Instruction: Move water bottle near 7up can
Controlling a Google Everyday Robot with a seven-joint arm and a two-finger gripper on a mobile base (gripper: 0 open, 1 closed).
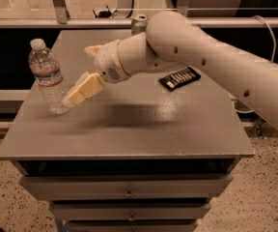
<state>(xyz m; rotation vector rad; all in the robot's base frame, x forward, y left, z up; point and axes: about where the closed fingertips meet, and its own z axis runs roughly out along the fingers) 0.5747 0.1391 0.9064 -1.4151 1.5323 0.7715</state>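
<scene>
The water bottle stands on its base near the left edge of the grey surface. It is clear ribbed plastic with a white cap and a pale label band carrying a red stripe around its upper body. The 7up can stands upright at the far edge of the surface, well apart from the bottle. It is small, silvery with green and a silver top (its lower right part is hidden behind the arm). The claw hangs low over the surface just beside the bottle's lower half, its tip pointing at the bottle; whether they touch cannot be told.
</scene>
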